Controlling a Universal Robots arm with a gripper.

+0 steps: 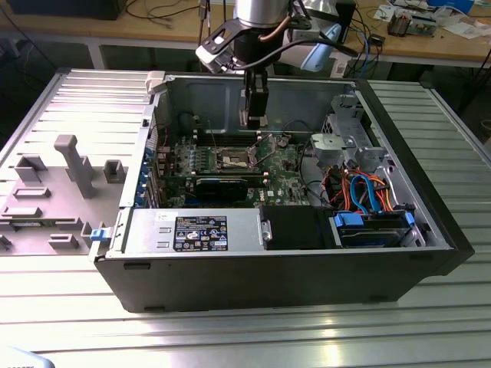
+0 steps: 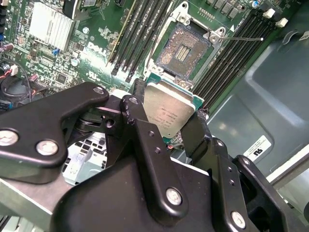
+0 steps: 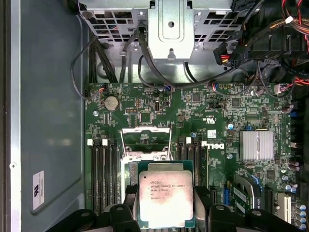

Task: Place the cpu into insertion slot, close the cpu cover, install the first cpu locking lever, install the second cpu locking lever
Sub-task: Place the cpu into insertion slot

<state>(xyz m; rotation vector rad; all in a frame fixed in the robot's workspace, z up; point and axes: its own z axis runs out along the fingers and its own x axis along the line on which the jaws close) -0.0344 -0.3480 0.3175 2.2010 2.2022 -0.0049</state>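
The cpu [image 3: 165,198] has a silvery-grey top with small dark print and a green rim. The fingers [image 2: 145,145] on it are glossy black with silver screw heads. The insertion slot [image 2: 186,46] shows a tan-gold, finely dotted contact field inside a dark rim, and the cpu cover [image 3: 145,130] is bare silver. The circuit board [image 3: 193,121] is green, striped by black memory slots [image 3: 104,174], and carries a silver ribbed heatsink [image 3: 257,145]. In the exterior view the case [image 1: 307,268] is black outside and grey within. Blue and orange cables [image 1: 367,190] lie at three o'clock of the board, and the desk [image 1: 230,330] is silver with lengthwise ribs.
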